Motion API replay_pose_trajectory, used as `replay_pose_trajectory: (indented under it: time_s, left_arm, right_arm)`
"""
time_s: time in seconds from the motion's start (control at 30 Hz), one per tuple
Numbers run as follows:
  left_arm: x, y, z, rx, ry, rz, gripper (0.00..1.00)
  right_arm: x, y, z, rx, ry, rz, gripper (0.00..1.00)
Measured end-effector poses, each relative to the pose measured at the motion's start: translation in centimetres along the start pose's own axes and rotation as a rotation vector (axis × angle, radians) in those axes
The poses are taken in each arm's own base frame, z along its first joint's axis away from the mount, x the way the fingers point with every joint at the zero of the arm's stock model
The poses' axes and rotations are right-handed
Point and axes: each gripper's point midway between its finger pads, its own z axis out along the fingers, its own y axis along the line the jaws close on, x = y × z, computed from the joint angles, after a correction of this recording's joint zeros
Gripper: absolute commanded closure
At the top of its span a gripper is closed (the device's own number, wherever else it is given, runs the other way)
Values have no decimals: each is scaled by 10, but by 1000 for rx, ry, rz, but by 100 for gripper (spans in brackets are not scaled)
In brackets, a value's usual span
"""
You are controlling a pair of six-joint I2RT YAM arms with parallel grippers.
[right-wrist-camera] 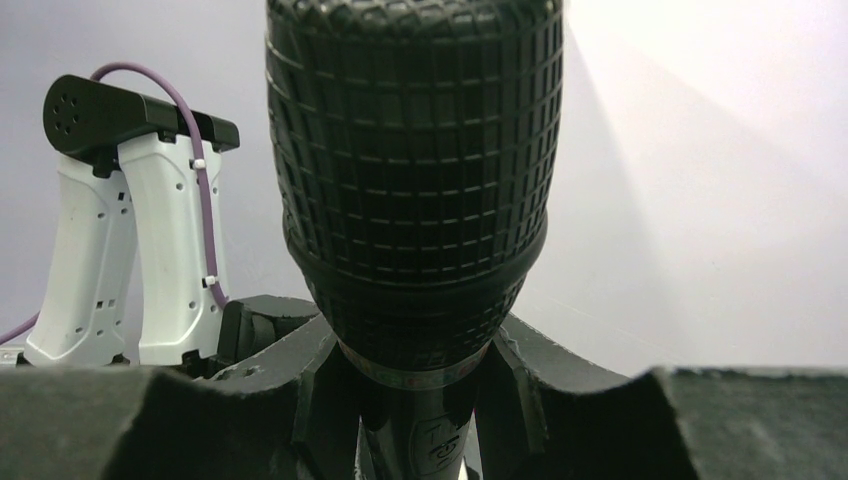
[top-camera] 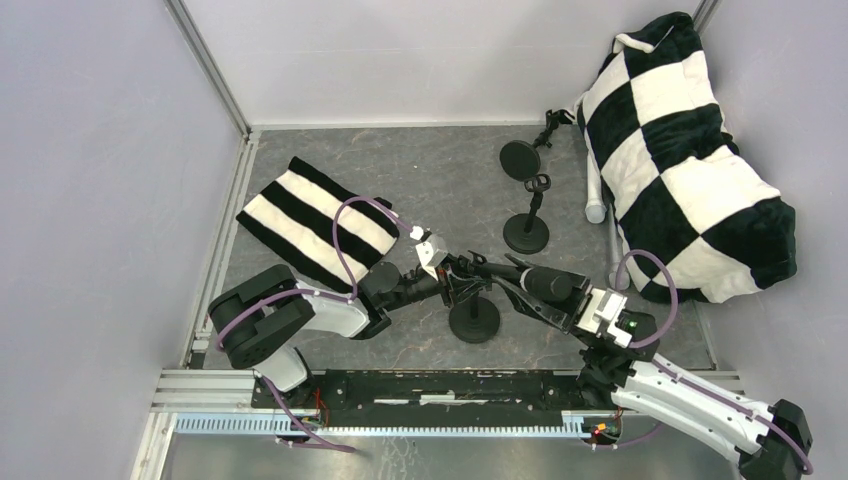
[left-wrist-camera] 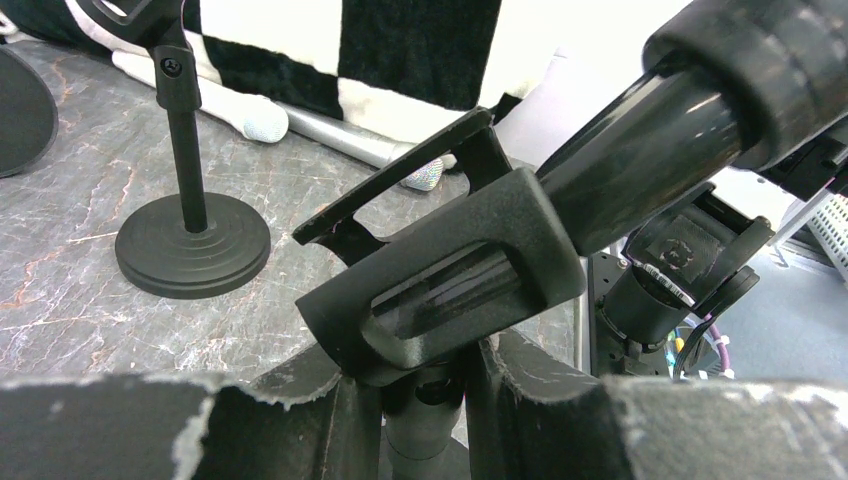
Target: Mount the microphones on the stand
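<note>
At the near middle of the table (top-camera: 420, 190), the black mic (top-camera: 545, 283) is held tilted by the right jaws, which are clamped on its shaft just below the head, and its tail is lodged in the clip (left-wrist-camera: 440, 290) of the nearest stand (top-camera: 474, 320). That stand's neck is gripped just under the clip by the left jaws, closed tight on it. The white mic (top-camera: 596, 195) and what seems to be the silver mic (left-wrist-camera: 380, 150) are seen lying against the checkered pillow (top-camera: 690, 150) at the far right, near a second stand (top-camera: 527, 232) and a third stand (top-camera: 520, 160).
</note>
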Motion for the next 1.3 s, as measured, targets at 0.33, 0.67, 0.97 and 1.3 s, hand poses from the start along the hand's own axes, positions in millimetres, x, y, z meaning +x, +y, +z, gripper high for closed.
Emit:
replay_pose_trajectory:
  time_s: [0.33,0.67,0.97,1.3]
  left_arm:
    - [0,0,0,1,1,0,98]
    - [0,0,0,2,2,0,98]
    - [1,-1,2,12,14,-2,98]
    - [1,0,3,10,18,-3,98]
  right_arm:
    - [17,1,2,-3,39,-6,100]
    - [28,2,-1,-6,66,-21,100]
    - [42,3,-6,-20,116,-70,100]
    - [44,3,-8,-26,119,-111,100]
